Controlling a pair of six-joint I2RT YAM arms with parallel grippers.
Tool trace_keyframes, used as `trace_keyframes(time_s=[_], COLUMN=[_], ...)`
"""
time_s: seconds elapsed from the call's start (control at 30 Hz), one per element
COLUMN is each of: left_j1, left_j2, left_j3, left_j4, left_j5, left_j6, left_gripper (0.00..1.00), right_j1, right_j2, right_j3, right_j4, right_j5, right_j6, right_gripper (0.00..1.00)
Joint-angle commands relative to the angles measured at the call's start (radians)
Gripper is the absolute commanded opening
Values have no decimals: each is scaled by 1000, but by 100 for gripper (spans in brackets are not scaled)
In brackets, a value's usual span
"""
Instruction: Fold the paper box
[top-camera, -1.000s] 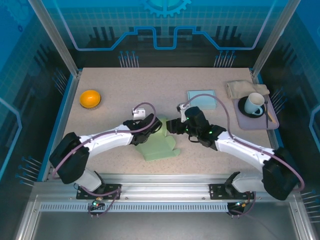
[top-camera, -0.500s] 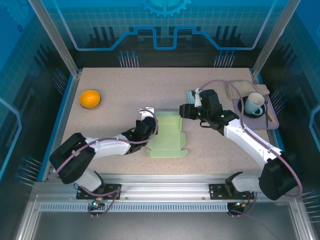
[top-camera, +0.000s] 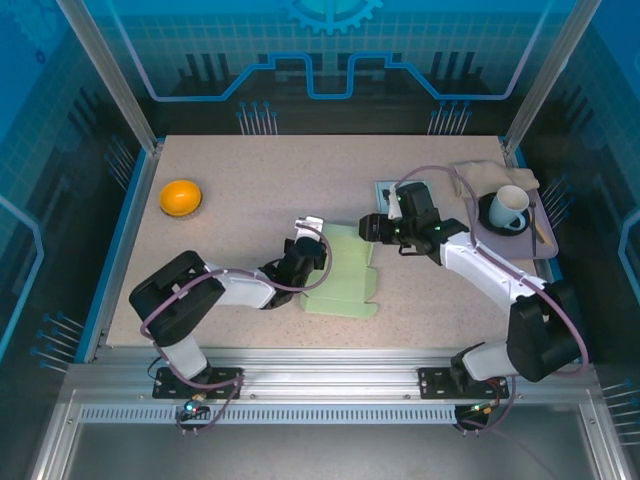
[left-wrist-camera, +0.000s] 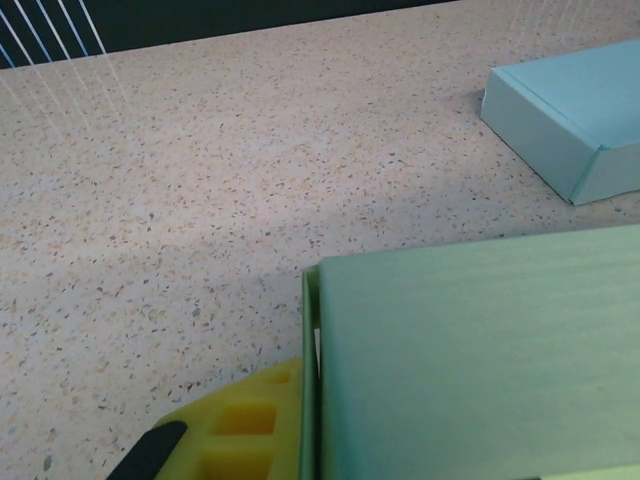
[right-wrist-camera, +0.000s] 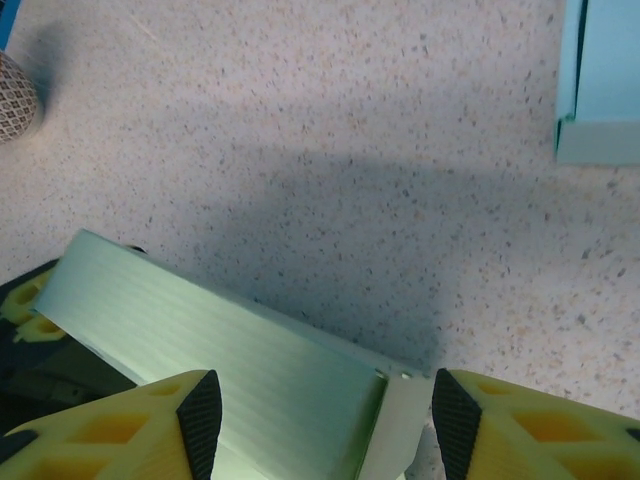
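You've got a pale-green ribbed-card paper box (top-camera: 345, 282), one panel tilted up; right gripper (right-wrist-camera: 325, 410) fingers apart, left gripper (top-camera: 306, 260) nearly closed.

A robotics lab cell: aluminium-framed enclosure (top-camera: 320, 385), blue printed backdrop panels (top-camera: 330, 60), speckled tabletop (top-camera: 260, 180).

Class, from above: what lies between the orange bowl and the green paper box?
In the top view, bare table runs from the bowl to the left pincer at the paper box's edge.
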Motion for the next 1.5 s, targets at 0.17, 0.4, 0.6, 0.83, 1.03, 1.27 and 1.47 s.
trace_keyframes(time_s=[0.17,0.4,0.6,0.83,1.03,1.27,1.47], left_j1=[-6,-10,-16,-25,40,168,169], left_j2=[53,24,-135,-431,-538,-391,-373], left_j3=[-22,-46,-113,-187,-66,9,-124], left_j4=[51,7,-77,-257,-501,-485,-410], left_j5=[6,140,207,311,344,623,655], left_j6=[31,23,-33,-121,-246,-152,63], left_gripper=[7,29,47,48,53,51,52], right_j1=[-9,-9,-7,0,6,7,9], right_j2=[22,11,-31,-60,-59,-25,-11], right_j3=[-134,-208,-253,-244,-231,-199,-166], right_j4=[66,100,133,113,97,82,50], right_j5=[1,41,58,98,115,115,112], right_j6=[11,-9,20,16,0,-10,-13], right_gripper=[54,48,48,48,48,48,49])
